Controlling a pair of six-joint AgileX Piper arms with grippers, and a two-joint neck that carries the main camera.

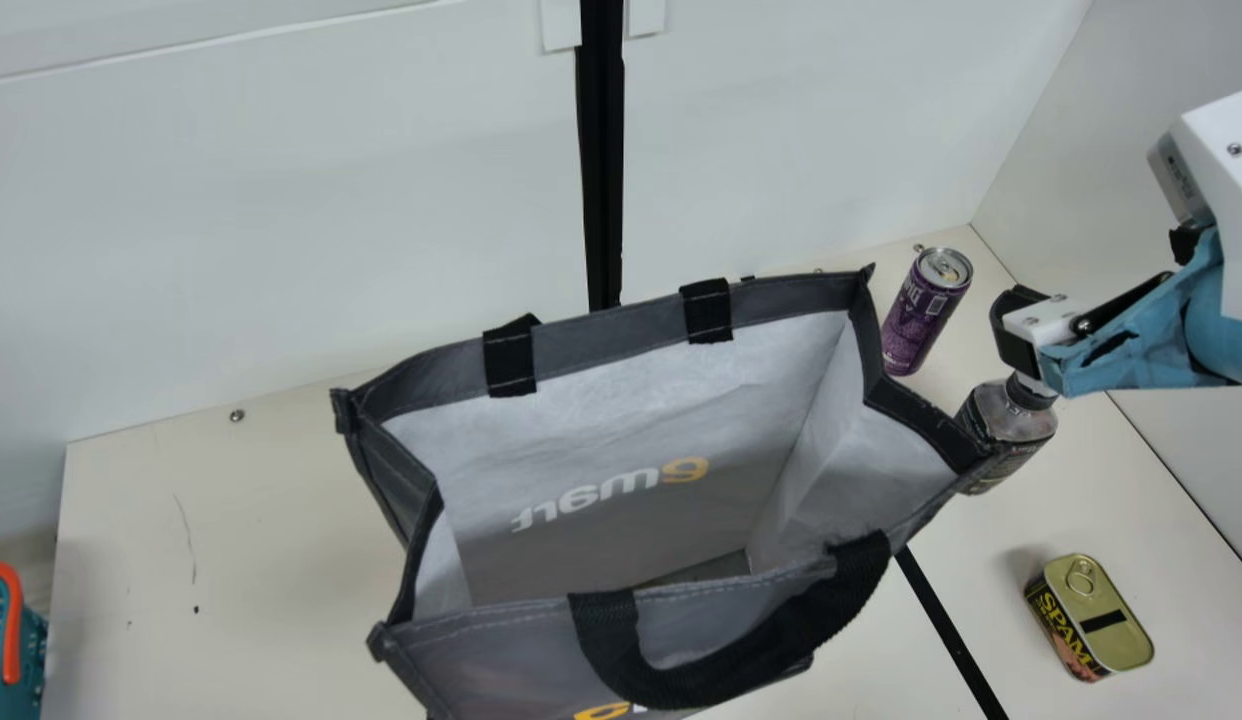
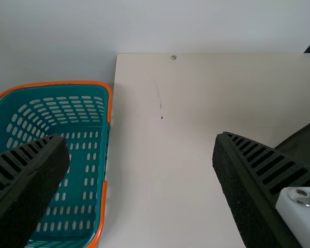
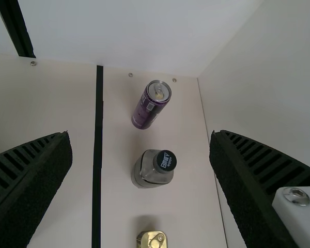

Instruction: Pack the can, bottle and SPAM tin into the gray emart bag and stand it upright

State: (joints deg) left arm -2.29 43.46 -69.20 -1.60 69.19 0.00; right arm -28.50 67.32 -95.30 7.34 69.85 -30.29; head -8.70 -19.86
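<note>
My right gripper point(image 1: 1021, 325) hangs above the bottle point(image 1: 1011, 430) at the right in the main view. In the right wrist view the gripper point(image 3: 140, 170) is open, with the dark-capped bottle point(image 3: 154, 169) standing below between its spread fingers. Behind the bottle stands the purple can point(image 1: 924, 312), and the SPAM tin point(image 1: 1091, 617) lies nearer the front, label side showing. The gray emart bag point(image 1: 621, 375) stands upright at the middle, its mouth wide open and no item visible inside. My left gripper point(image 2: 139, 170) is open with nothing between its fingers.
A teal basket with an orange rim point(image 2: 107, 103) stands at the table's left side. White walls point(image 1: 281, 220) close off the back and right. Black tape point(image 3: 98, 155) runs along the table on the bag's side of the bottle.
</note>
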